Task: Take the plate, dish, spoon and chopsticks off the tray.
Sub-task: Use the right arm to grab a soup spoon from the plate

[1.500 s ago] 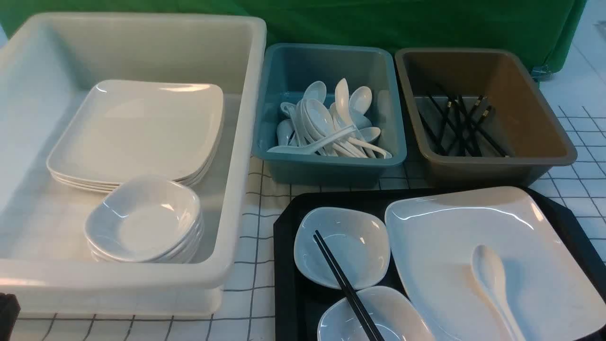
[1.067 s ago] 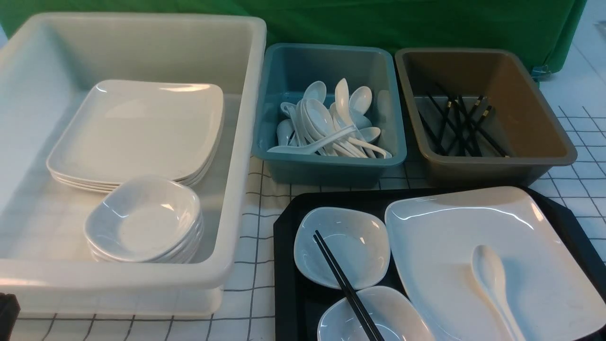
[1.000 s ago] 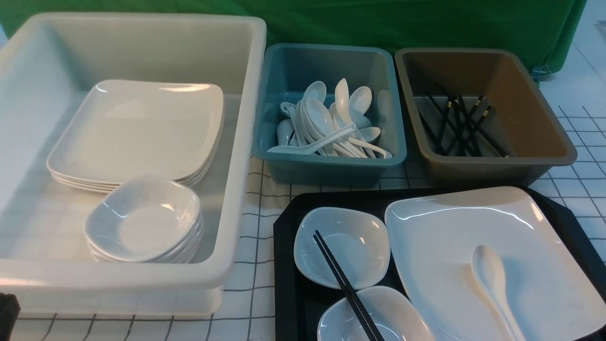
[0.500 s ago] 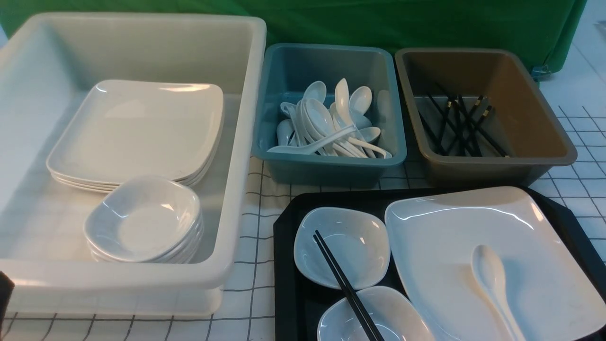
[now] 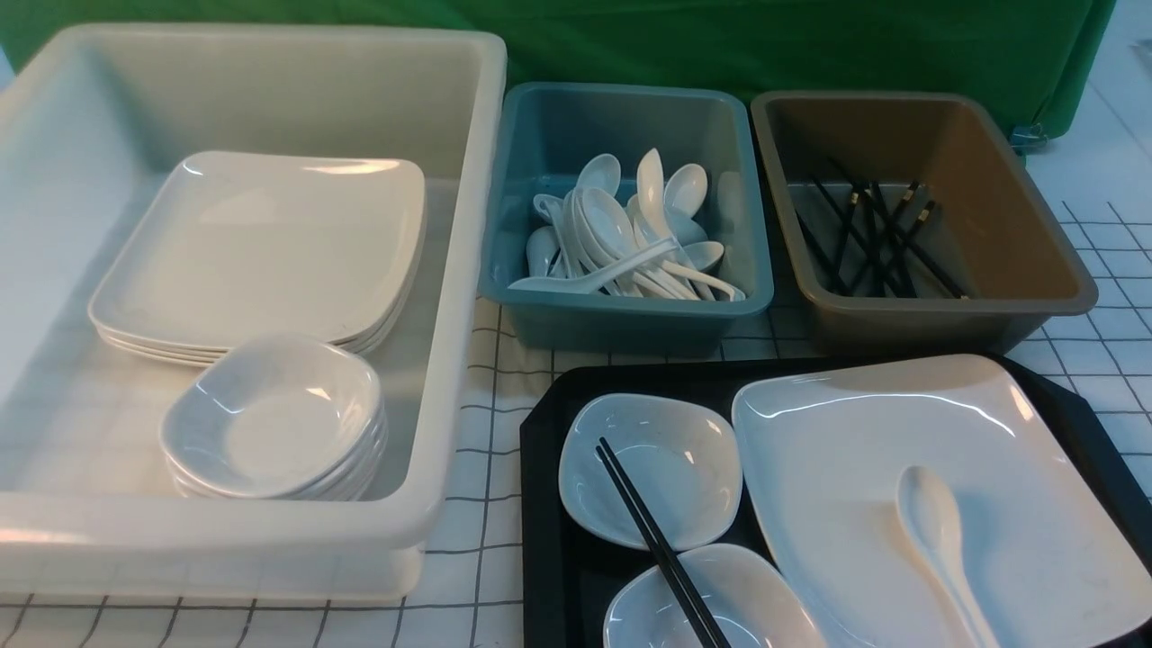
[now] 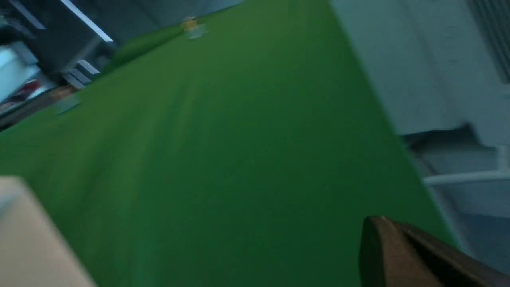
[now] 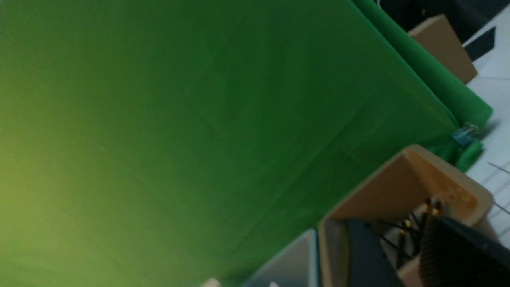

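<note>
Starting from my left gripper [image 6: 376,229]: it is closed on nothing and faces the green backdrop, out of the front view. Nothing has left the tray [image 5: 540,468] yet, so I judge the first pick is the step in hand.

The white bin [image 5: 450,270] sits off the tray's left side. On the tray's left part lie the far dish [image 5: 684,486] and the near dish [image 5: 765,603], with the chopsticks [image 5: 661,549] resting across both. The plate [image 5: 864,432] fills the tray's right part, and the spoon [image 5: 936,531] lies in it, bowl away from me. The teal bin [image 5: 630,310] and the brown bin [image 5: 945,310] stand just behind the tray.

My right gripper [image 7: 394,229] has its fingers parted and empty, looking toward the brown bin.

To do this well, I think the loose pieces should go first. I would pinch both chopsticks together where they bridge the gap between the dishes, since there is room under them there, and lift straight up so neither dish gets dragged. The spoon should come off before I tilt the glossy plate.
</note>
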Controlling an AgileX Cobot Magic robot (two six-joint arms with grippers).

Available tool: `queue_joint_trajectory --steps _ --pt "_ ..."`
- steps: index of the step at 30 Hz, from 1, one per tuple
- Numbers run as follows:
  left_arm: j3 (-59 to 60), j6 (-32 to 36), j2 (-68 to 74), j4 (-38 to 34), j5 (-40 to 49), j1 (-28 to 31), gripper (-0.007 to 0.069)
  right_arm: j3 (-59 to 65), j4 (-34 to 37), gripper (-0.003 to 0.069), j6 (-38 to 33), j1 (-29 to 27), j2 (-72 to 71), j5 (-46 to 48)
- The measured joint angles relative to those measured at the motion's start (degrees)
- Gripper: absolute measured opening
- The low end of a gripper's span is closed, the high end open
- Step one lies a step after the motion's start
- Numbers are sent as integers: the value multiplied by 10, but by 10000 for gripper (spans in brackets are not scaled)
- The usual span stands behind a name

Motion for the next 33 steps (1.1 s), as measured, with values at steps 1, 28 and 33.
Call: queue_joint_trajectory --steps 1,28,33 --pt "-31 -22 5 46 22 0 6 0 1 242 -2 0 0 -6" --pt "-447 471 564 -67 857 -68 -4 -463 -117 -1 -354 120 544 706" --pt "-447 455 582 -78 784 -248 -4 -477 -118 0 -370 120 668 719"
